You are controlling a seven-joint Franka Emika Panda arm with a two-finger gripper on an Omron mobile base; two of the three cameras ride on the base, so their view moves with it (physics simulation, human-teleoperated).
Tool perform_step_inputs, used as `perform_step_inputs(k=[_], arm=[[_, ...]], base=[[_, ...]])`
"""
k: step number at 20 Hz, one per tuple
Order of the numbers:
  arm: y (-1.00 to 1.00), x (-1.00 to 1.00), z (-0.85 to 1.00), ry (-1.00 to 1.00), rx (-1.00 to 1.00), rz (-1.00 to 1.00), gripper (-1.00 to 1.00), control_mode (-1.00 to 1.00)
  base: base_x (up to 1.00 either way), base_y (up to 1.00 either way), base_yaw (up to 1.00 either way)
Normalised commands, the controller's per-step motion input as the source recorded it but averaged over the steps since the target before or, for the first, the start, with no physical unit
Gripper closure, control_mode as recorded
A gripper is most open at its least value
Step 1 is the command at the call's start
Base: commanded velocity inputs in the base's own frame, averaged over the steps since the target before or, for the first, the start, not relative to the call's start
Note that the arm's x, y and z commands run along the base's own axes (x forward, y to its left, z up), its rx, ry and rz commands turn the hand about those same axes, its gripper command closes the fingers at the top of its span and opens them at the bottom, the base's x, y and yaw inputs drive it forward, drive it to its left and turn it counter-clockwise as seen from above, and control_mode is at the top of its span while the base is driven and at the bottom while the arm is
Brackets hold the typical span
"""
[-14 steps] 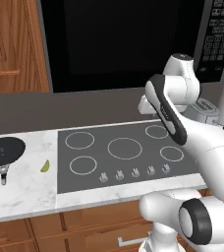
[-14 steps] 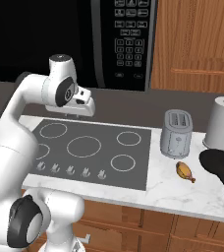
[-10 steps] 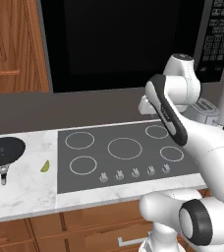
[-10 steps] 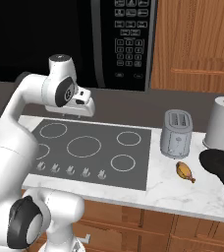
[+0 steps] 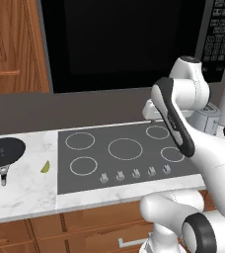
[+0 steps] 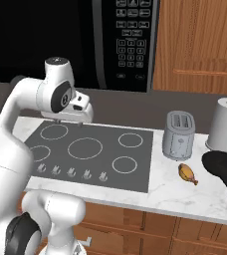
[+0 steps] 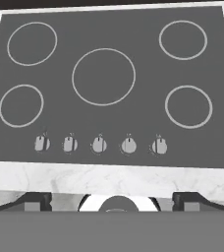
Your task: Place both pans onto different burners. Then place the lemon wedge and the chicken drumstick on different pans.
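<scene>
Far left of the gripper (image 7: 112, 201), one pan (image 5: 4, 151) sits on the marble counter (image 5: 25, 184), with the lemon wedge (image 5: 45, 167) just beside it toward the cooktop (image 7: 112, 88). The gripper hangs above the cooktop's back edge, its fingers spread wide apart and holding nothing; the five burners (image 7: 103, 76) lie below it, all bare. Off to its right stand a toaster (image 6: 178, 135), then the chicken drumstick (image 6: 187, 173), then the second pan (image 6: 222, 164) near a paper towel roll (image 6: 226, 124).

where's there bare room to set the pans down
All five burners on the cooktop lie bare. Crowded: right counter, where toaster, chicken drumstick, one pan and paper towel roll cluster. Left counter holds the other pan and lemon wedge.
</scene>
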Motion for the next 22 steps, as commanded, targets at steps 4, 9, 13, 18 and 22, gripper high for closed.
perform_step_inputs(k=[4,9,13,18,22], arm=[[0.01,-0.37,-0.09,-0.01,0.0,0.0,-1.0,-1.0],[0.13,-0.29,-0.1,-0.01,0.0,0.0,-1.0,-1.0],[0.22,-0.12,-0.08,0.0,0.0,0.0,-1.0,-1.0],[0.26,-0.01,-0.05,0.0,0.0,0.0,-1.0,-1.0],[0.3,0.0,-0.04,0.0,0.0,0.0,-1.0,-1.0]], base=[[0.0,0.0,0.0],[0.0,0.0,0.0],[0.0,0.0,0.0],[0.0,0.0,0.0],[0.0,0.0,0.0]])
